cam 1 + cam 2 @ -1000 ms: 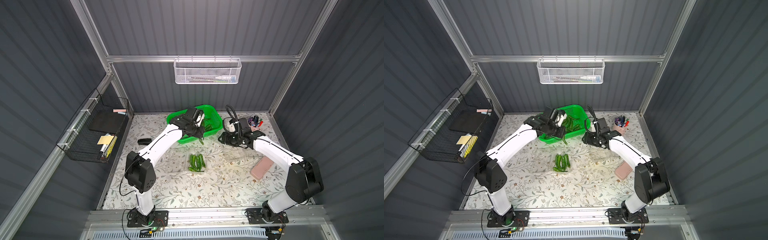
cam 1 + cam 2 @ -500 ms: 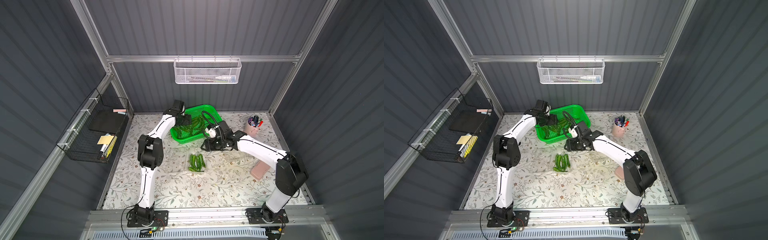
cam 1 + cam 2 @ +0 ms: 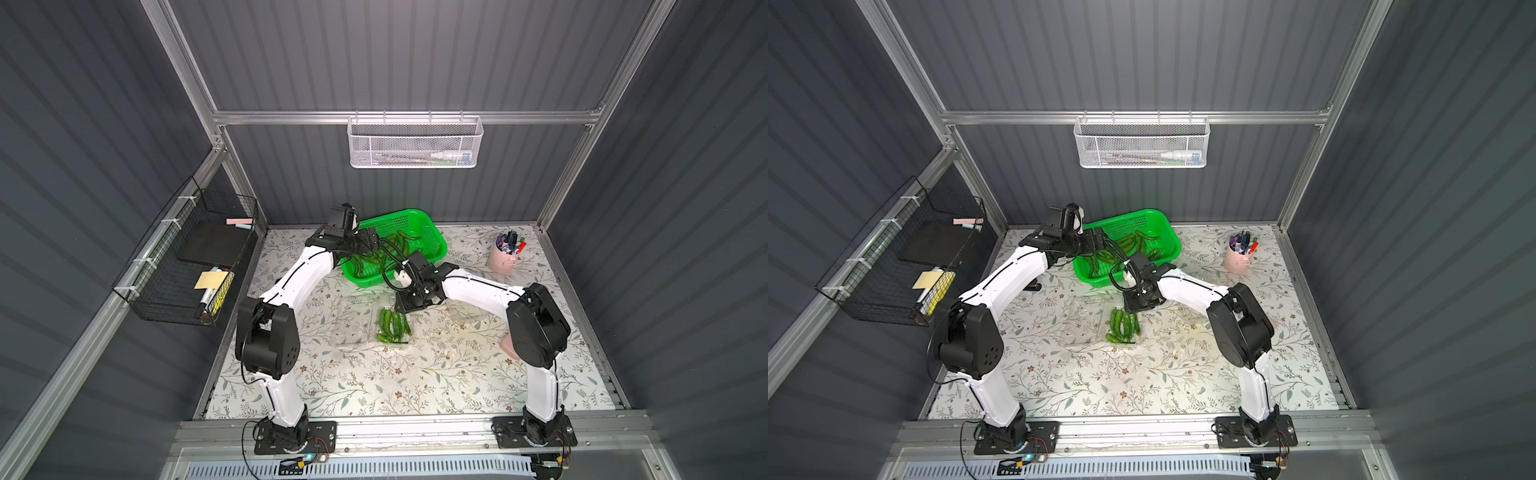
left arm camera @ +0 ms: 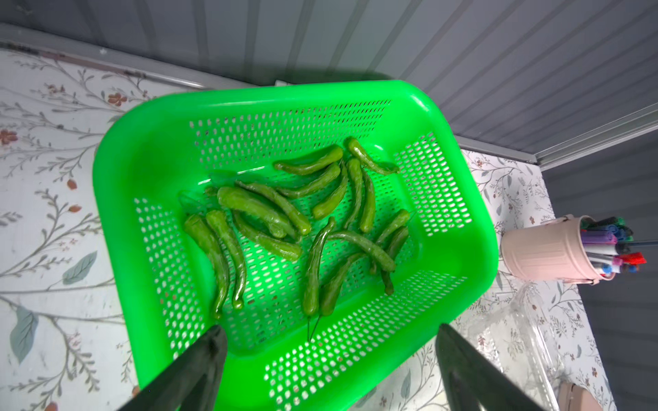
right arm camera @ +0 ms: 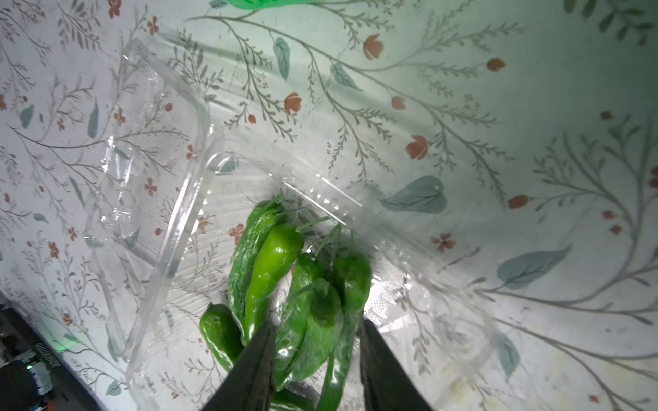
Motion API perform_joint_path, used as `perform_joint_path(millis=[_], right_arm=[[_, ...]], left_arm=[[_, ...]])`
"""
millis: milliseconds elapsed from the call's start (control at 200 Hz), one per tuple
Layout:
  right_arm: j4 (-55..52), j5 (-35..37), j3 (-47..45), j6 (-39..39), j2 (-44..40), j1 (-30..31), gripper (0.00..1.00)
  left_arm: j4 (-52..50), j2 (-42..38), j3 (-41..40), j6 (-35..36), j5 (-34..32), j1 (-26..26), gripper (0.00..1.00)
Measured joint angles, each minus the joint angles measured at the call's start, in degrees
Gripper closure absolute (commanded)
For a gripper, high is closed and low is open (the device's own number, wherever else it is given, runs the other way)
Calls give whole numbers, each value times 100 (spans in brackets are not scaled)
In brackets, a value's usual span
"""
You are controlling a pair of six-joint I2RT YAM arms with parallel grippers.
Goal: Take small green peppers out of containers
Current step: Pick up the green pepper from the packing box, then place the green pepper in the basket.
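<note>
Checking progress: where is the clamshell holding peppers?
In a top view, the open clear clamshell lies mid-table, in front of the green basket, beneath the right gripper.

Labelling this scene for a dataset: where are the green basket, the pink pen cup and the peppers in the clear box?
green basket (image 4: pixel 285 94), left wrist view, solid rim.
pink pen cup (image 4: pixel 541 254), left wrist view, ribbed side wall.
peppers in the clear box (image 5: pixel 272 261), right wrist view, brightest pepper's body.

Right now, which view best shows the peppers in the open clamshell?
Right wrist: the peppers show close up, one by one, inside the clear clamshell. In both top views the peppers are only a small green bundle. The left wrist view misses them.
</note>
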Motion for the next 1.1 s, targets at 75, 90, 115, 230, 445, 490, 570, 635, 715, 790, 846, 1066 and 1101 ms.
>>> perform_joint_path(millis=[75, 90, 115, 230, 445, 490, 570, 635, 715, 790, 846, 1066, 1101], right_arm=[[-48, 55, 57, -59, 96, 52, 62], [-57, 63, 66, -66, 114, 61, 62], [-63, 76, 72, -76, 142, 79, 62], [-98, 131, 94, -111, 293, 170, 65], [-87, 214, 98, -190, 374, 262, 88], [-76, 236, 98, -146, 367, 258, 90], [-50, 247, 76, -162, 310, 256, 90], [-2, 236, 13, -157, 157, 256, 90], [72, 210, -87, -157, -157, 256, 90], [111, 170, -160, -155, -525, 256, 90], [142, 140, -173, -155, -763, 234, 90], [317, -267, 96, -13, -1106, -192, 90], [345, -319, 286, 74, -1008, -341, 90]], left_arm=[[28, -13, -254, -59, 0, 7, 7], [31, -13, -295, -70, 0, 7, 7], [28, -13, -363, -87, 0, 7, 7], [24, -13, -514, -129, 0, 7, 7], [37, -15, -529, -151, 2, 7, 8], [37, -17, -529, -149, 2, 7, 8], [46, -20, -529, -149, 2, 7, 8], [57, -20, -529, -146, 2, 7, 7], [81, -20, -529, -149, 7, 7, 7], [114, -35, -540, -149, 9, 0, 7], [122, -55, -553, -149, 24, 0, 8], [184, -264, -907, -188, 48, 0, 7], [190, -286, -951, -197, 48, 0, 7]])
